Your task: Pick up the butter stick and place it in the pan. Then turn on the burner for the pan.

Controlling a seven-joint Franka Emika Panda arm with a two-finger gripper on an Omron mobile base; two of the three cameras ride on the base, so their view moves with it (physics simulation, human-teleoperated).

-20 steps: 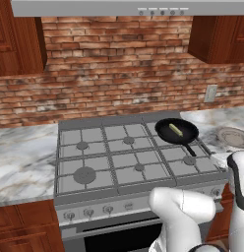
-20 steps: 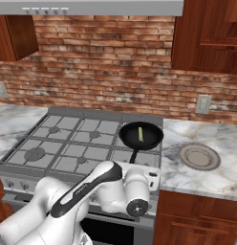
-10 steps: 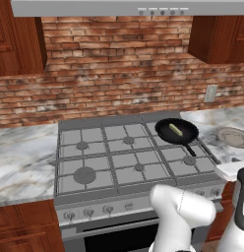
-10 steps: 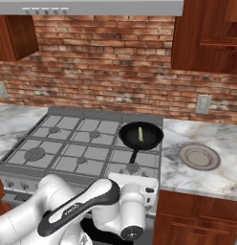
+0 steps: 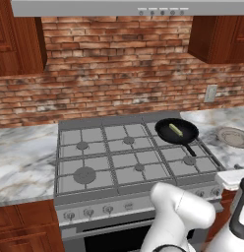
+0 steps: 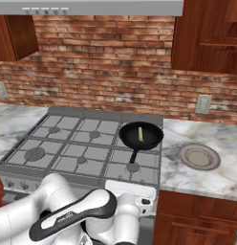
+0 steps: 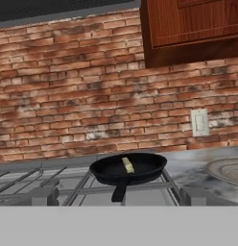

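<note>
- Steel-grey control knobs (image 5: 88, 210) ran in a row along the front panel of the gas stove (image 5: 129, 162), nearest the robot, below and in front of the pan; judged from the butter's place, turning one of them was the step in hand.
- White arm segments sat low before that panel in both base views. The gripper itself could not be made out there, but its jaws stood fully released, with nothing held.
- My judgement: the knob to take was the one serving the burner under the pan, probably toward the end of the row nearest the pan. No markings could be read, so that should have been checked first.
- The open fingers would best have straddled the knob squarely, clamped firmly, then twisted without slipping off.
- The black frying pan (image 6: 141, 136) sat on the stove's back burner on the side nearest the counter with the plate, its handle (image 6: 134, 155) pointing toward the stove front.
- The butter stick (image 7: 127, 165) lay inside the pan, near its middle, so placing looked done.
- Beside the stove, past the pan, a round grey plate (image 6: 200, 157) rested on the marble counter (image 6: 206, 174).
- A brick wall (image 7: 73, 91) stood behind the pan.
</note>
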